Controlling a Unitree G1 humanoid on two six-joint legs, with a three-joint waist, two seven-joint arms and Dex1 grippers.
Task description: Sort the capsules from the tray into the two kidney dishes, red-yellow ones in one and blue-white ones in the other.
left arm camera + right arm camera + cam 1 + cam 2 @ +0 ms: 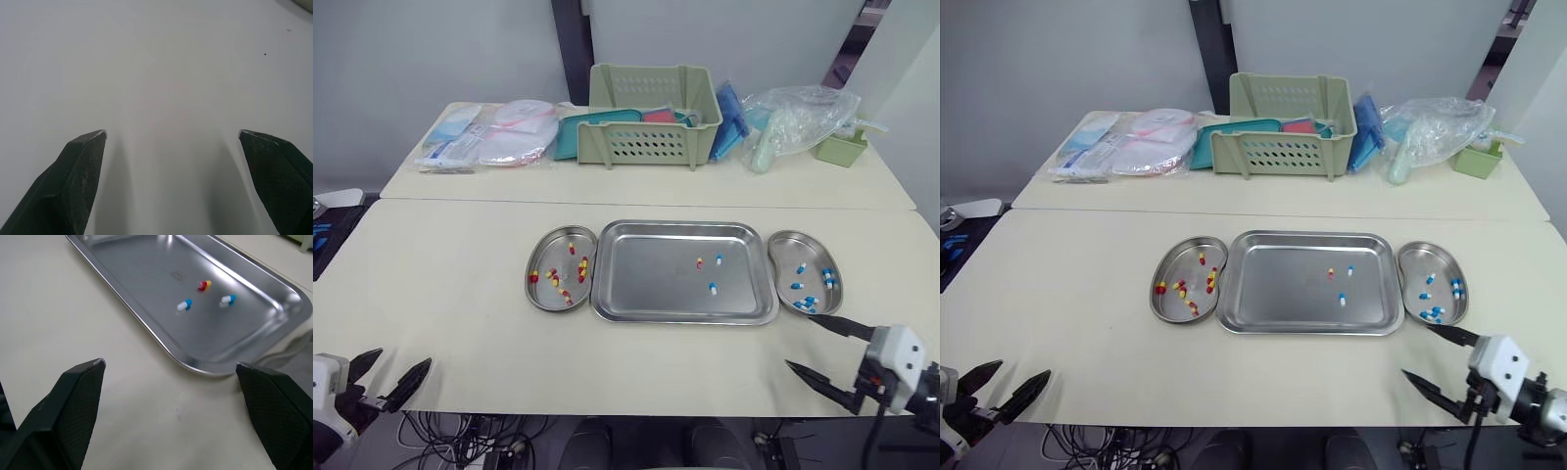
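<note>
Your left hand (405,354) hangs at the near-left edge of the desk (450,284), its two black fingers spread wide and holding nothing. The arm behind it is cut off by the corner of the head view. In its wrist view the fingertips (80,152) frame bare desk surface.

Your right hand (799,340) sits at the near-right edge, also spread open and empty, just in front of the right kidney dish (783,247). Its wrist runs out of the picture.

The tray (646,289) lies in the middle of the desk, touching or nearly touching a dish on each side; you cannot tell which. Three capsules are left in its right half: one red-yellow capsule (699,262), a blue-white capsule (719,259) just beside it, and a second blue-white capsule (713,287) nearer you.

The left kidney dish (540,294) holds the red-yellow pile (570,270). The right dish holds the blue-white pile (808,302). In both, several capsules lie bunched together, so an exact count is hard to make out.

On the far desk stands a green basket (651,122). Its wall hides most of what lies inside. Flat packets (489,137) lie to its left. A crumpled plastic bag (798,117) and a small green box (842,149) lie to its right, and the bag's contents are unclear.
</note>
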